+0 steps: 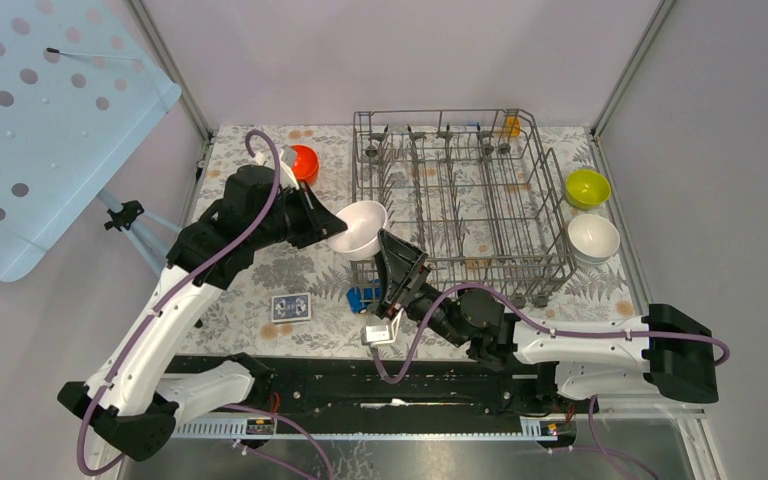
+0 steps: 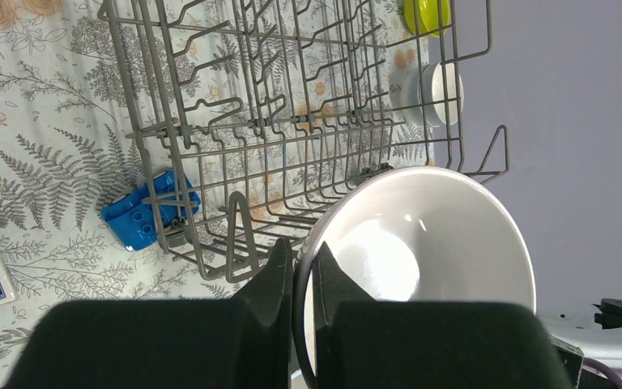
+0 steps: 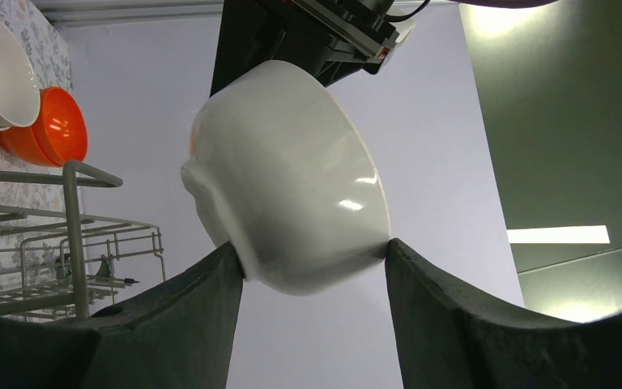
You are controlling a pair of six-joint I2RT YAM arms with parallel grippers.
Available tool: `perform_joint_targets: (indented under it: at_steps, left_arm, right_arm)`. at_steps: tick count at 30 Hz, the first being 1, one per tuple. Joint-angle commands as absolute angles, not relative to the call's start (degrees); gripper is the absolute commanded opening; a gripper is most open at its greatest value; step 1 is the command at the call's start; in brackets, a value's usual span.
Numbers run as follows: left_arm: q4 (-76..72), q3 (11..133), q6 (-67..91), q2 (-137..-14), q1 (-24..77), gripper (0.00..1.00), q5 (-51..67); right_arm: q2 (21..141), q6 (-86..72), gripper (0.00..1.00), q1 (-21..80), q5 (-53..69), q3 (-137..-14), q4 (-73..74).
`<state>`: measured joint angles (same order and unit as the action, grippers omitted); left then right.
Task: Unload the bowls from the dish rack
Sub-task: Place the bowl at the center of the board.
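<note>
White glossy round bowl [image 1: 358,228] pinched at its rim by the left gripper [image 2: 300,253]; right gripper [image 3: 313,253] fingers clasp its sides; grey wire dish rack [image 1: 500,268] alongside.

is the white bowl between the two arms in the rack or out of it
Out. The white bowl hangs outside the dish rack, by its near left corner, rim pinched by the left end effector.

The dish rack [image 1: 440,112] is grey wire. The bench [image 1: 260,285] has a pale print of grey-green ferns and orange flowers. One glossy white bowl [image 1: 358,230], an orange-red bowl [image 1: 303,162], a yellow-green bowl [image 1: 587,187], a second white bowl [image 1: 593,237], and a blue toy [image 1: 364,297].
</note>
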<state>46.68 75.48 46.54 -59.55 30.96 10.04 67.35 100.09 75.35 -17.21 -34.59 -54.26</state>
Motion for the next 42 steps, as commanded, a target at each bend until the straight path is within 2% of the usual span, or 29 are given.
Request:
perform_joint_targets:
  at_steps: [1,4,11,12,16,22,31,34,36,38,42]
  left_arm:
    - [39.0,75.9,50.3,-57.1,30.8,0.00,13.3]
    - [37.9,76.3,51.4,-56.8,30.8,0.00,12.9]
    - [37.2,78.9,54.1,-56.7,30.8,0.00,9.8]
    - [36.7,79.0,54.6,-56.5,30.8,0.00,9.8]
    - [35.4,79.1,56.0,-56.0,30.7,0.00,9.4]
    - [35.6,80.1,56.0,-54.3,30.8,0.00,5.5]
    - [41.4,88.0,48.6,-52.4,30.7,0.00,-16.3]
    - [42.2,88.7,45.0,-51.9,30.7,0.00,-22.4]
    - [42.7,87.5,42.8,-51.1,30.7,0.00,-26.7]
    - [42.7,85.0,41.4,-50.2,30.8,0.00,-29.6]
    - [42.7,77.1,40.5,-47.5,30.8,0.00,-31.4]
  right_arm:
    - [67.6,97.9,0.35,75.9,-20.4,-37.2,-56.3]
    - [67.8,96.5,0.54,76.1,-21.1,-37.3,-55.8]
    - [68.2,93.4,0.80,77.5,-21.5,-38.0,-53.9]
    - [68.3,93.2,0.87,77.8,-21.7,-38.1,-53.5]
    - [69.0,92.4,0.99,78.6,-22.3,-38.3,-53.3]
    - [68.9,90.9,1.00,80.3,-23.2,-38.1,-53.9]
    - [68.6,78.1,1.00,90.0,-33.4,-41.7,-47.4]
    - [68.5,65.4,1.00,92.2,-36.9,-45.1,-41.5]
    - [68.4,50.2,1.00,92.7,-39.3,-49.9,-34.3]
    - [67.8,35.7,1.00,92.8,-40.3,-54.6,-23.9]
    - [66.1,14.5,1.00,92.6,-42.1,-59.8,-15.0]
